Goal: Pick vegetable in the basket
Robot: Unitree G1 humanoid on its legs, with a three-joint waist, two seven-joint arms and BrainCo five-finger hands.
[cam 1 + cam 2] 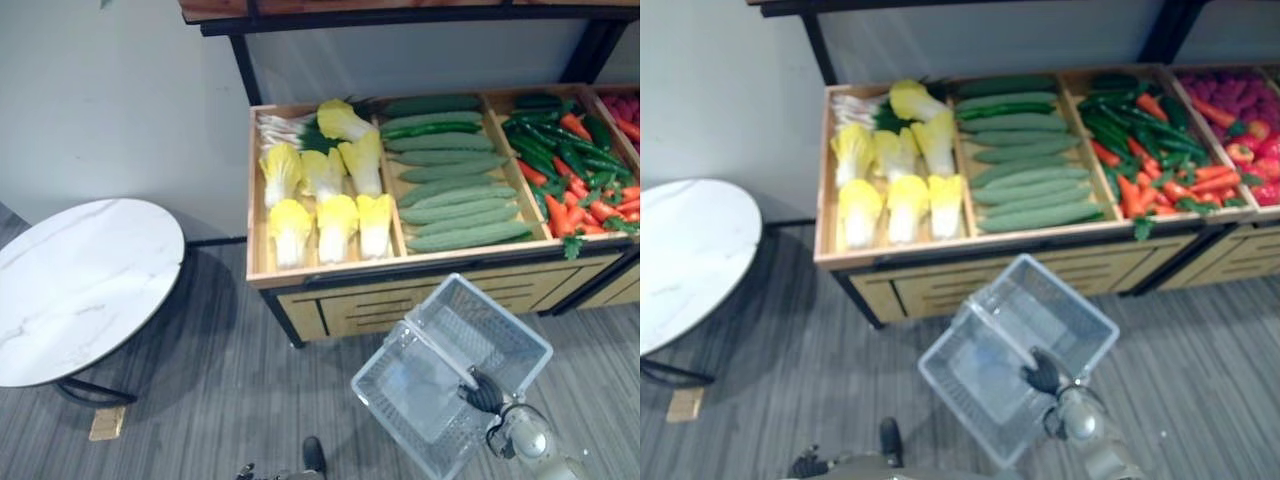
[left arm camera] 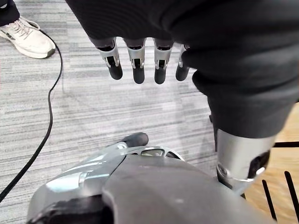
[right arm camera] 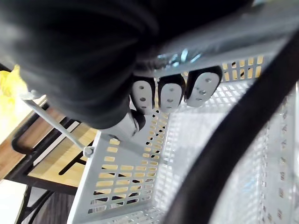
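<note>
At my lower right, my right hand point(image 1: 486, 393) is curled tightly round the handle point(image 1: 440, 352) of a grey mesh basket point(image 1: 505, 335), just in front of a wooden display stand point(image 1: 300, 273). Cabbages point(image 1: 325, 195), cucumbers point(image 1: 455, 190), green peppers point(image 1: 545, 140) and carrots point(image 1: 580, 198) lie in its bins. My left hand point(image 2: 138, 58) hangs over grey floor point(image 2: 93, 107), fingers relaxed, holding nothing.

A round white marble-patterned table point(image 1: 80, 285) on dark legs is standing on the grey striped floor point(image 1: 220, 380), to the left of a wooden display stand point(image 1: 320, 272) that is backing onto a pale wall point(image 1: 120, 100). A small tan block point(image 1: 107, 423) is lying by the table's foot. A dark-framed shelf point(image 1: 400, 18) is running above the stand. A person's white shoe point(image 2: 28, 39) is resting on the floor.
</note>
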